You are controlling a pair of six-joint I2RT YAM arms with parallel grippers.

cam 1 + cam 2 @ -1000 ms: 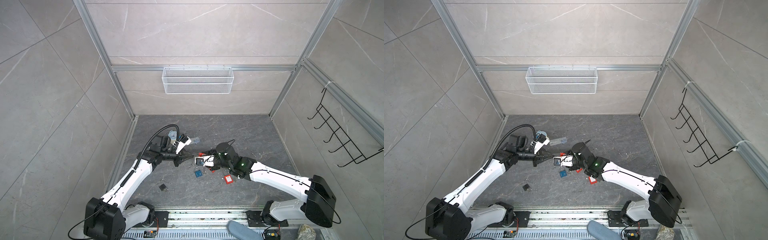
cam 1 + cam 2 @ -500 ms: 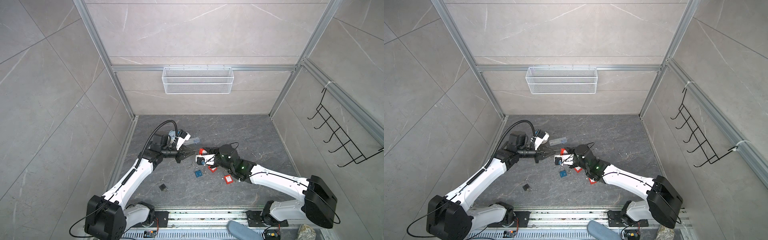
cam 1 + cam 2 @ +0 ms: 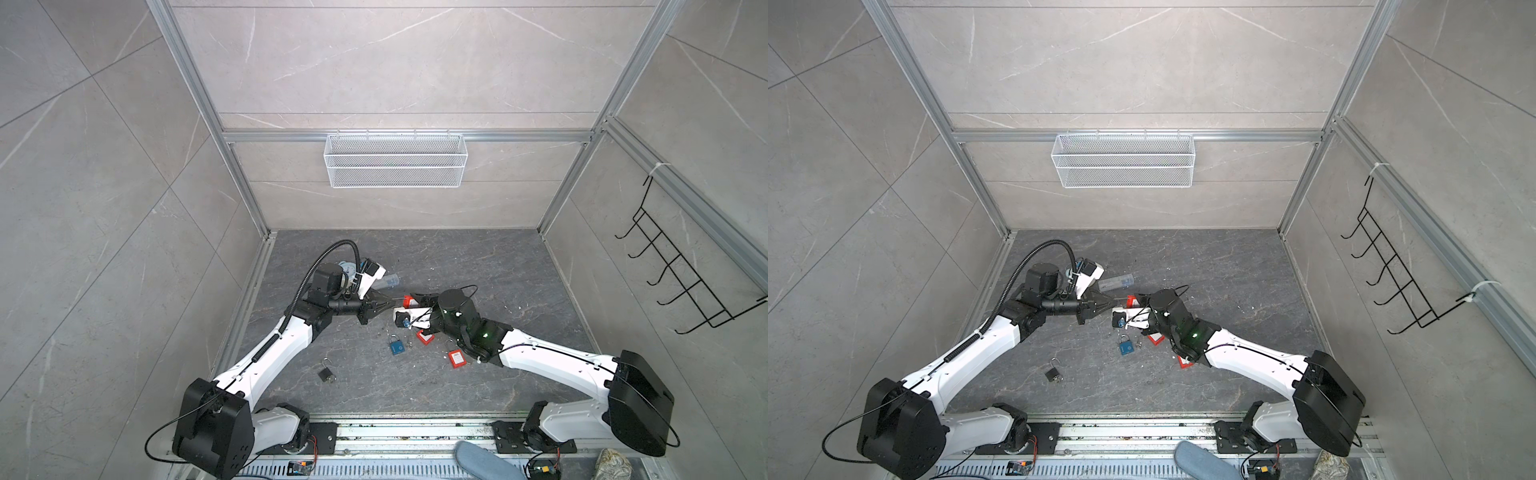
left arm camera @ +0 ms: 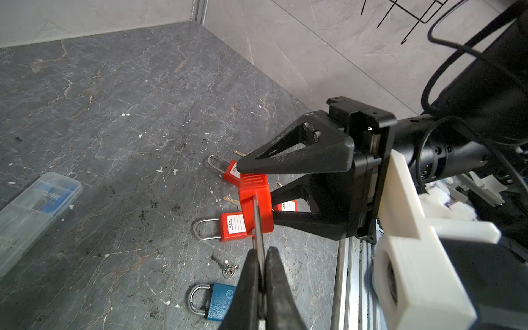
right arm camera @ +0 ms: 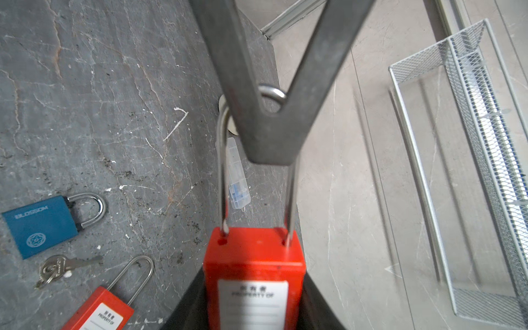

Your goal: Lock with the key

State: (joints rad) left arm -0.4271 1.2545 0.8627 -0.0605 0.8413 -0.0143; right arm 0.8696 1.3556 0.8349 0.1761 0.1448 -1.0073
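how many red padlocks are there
4. One red padlock sits in the right gripper, its shackle pinched by the left gripper. The other three padlocks lie on the floor by and under the right arm. Others may hide under it.

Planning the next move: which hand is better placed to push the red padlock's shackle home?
Left, likely: the left hand is shut on the shackle, while the right hand clamps the red padlock by its body, bracing it.

The red padlock is cut off by the edge across its label.
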